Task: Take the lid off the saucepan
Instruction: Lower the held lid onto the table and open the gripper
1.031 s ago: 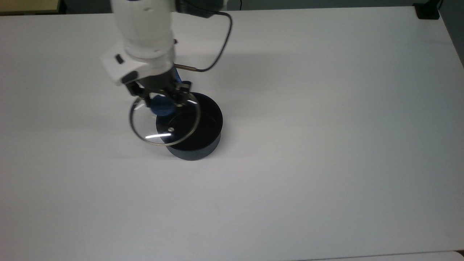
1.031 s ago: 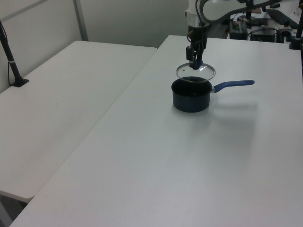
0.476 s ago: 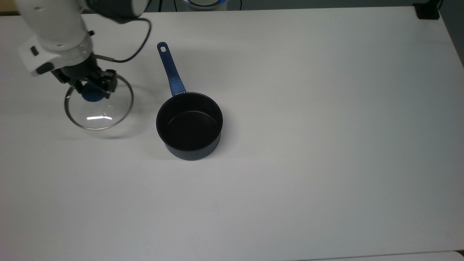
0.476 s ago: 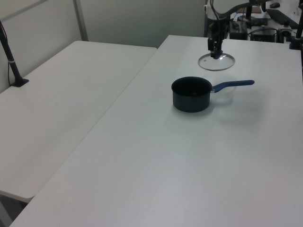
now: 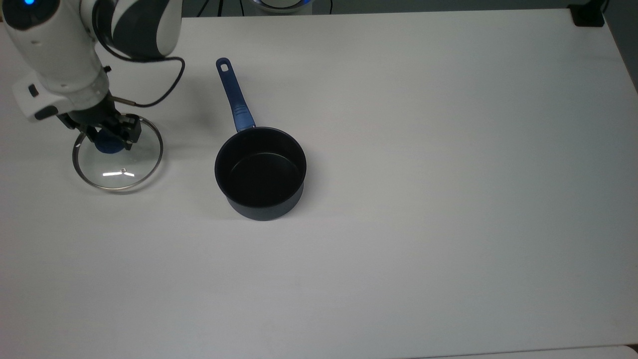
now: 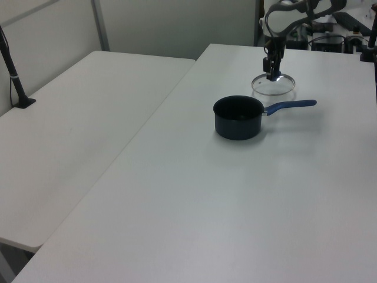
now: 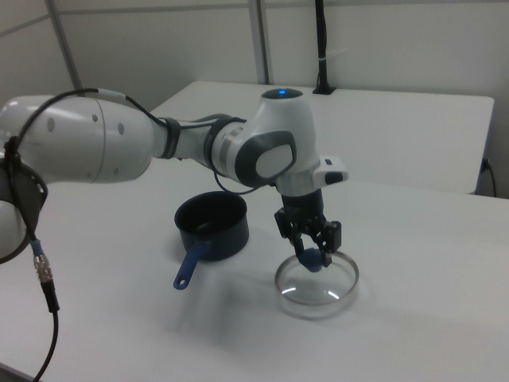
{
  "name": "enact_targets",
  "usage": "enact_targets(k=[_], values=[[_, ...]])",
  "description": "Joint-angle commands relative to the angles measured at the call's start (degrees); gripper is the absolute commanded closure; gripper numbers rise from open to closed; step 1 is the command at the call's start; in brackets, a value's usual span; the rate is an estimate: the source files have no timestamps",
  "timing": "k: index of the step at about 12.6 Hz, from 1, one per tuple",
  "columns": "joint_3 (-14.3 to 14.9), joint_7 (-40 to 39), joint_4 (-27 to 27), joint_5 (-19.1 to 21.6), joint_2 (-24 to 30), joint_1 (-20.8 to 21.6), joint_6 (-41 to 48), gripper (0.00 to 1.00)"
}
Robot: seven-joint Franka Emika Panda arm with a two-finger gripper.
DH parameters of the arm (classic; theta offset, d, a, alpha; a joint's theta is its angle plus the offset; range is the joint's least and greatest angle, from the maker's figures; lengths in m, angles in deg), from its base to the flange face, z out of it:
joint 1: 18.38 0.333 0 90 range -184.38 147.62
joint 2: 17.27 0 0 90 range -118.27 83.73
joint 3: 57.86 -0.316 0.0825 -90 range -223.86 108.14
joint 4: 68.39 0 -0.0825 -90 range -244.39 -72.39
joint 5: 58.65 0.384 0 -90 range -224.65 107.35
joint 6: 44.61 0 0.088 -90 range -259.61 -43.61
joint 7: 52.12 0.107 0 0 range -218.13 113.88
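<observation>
Now, a little left of the centre of the top view, the saucepan [image 5: 260, 172] is seen standing open on the white table [image 5: 423, 199], its black inside bare and its blue handle [image 5: 234, 97] running toward the upper left of the frame. In the right view the same pan [image 7: 211, 225] sits left of centre, with the handle pointing toward the lower left.

Further out, at the left edge of the top view, the lid [image 5: 117, 159] is found well apart from the saucepan, level and low over the table; whether it touches the surface cannot be told. Its blue knob [image 5: 108, 144] is clamped between the fingers of the gripper [image 5: 107, 137], which comes down on it from above. In the left view the lid [image 6: 273, 85] is seen in the upper right, beyond the pan [image 6: 238, 117], beneath the gripper [image 6: 271, 72].
</observation>
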Motion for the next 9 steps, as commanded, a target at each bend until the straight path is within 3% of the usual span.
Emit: enact_targets(k=[1,5,6,7,9], values=[[0.07,-1.08,-0.82,-0.03,-1.03,0.06,-3.37,0.58],[0.07,-5.02,-3.55,-0.47,-2.09,-0.38,-7.77,0.57],[0.07,-5.65,-3.55,-0.47,-2.09,-0.47,-7.69,0.51],[0.07,-5.56,-3.98,-0.47,-2.00,-0.47,-7.60,0.37],[0.07,-5.30,-4.16,-0.39,-1.91,-0.47,-7.34,0.23]])
